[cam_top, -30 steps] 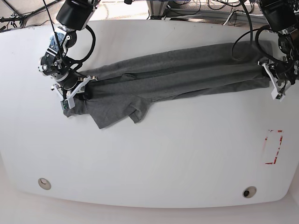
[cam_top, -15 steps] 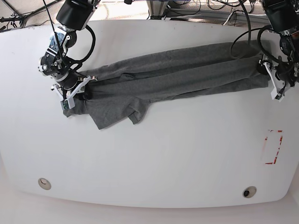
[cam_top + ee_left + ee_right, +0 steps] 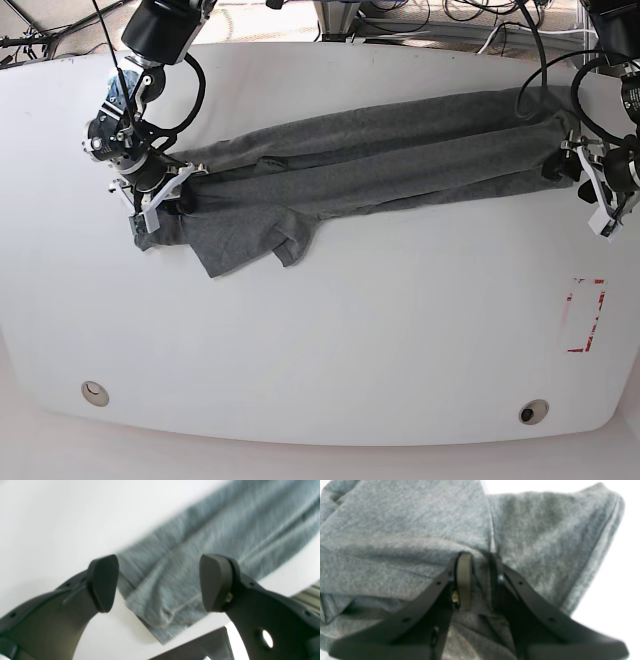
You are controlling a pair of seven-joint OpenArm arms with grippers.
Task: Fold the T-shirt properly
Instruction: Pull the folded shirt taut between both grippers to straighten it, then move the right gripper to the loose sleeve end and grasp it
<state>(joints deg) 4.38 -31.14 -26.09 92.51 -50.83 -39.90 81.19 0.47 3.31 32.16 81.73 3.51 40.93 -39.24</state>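
Note:
The dark grey T-shirt [image 3: 380,165] lies on the white table [image 3: 350,330] as a long, roughly folded band running from left to right, with a sleeve flap sticking out at the lower left. On the base view's left, my right gripper [image 3: 160,195] is shut on the shirt's left end. The right wrist view shows that gripper [image 3: 480,580] with cloth [image 3: 395,530] pinched between its fingers. At the shirt's right end my left gripper [image 3: 598,198] stands open. In the left wrist view the hem corner of the T-shirt [image 3: 200,537] lies flat beneath the open gripper [image 3: 160,583], not held.
A red-outlined rectangle [image 3: 585,315] is marked on the table at the right. Two round holes [image 3: 95,392] [image 3: 533,411] sit near the front edge. Cables and arm mounts [image 3: 420,15] crowd the back edge. The table's right edge is close to my left gripper.
My left gripper has opened and let go of the shirt's right end, then drawn back to the right. The right arm and its grip have not moved.

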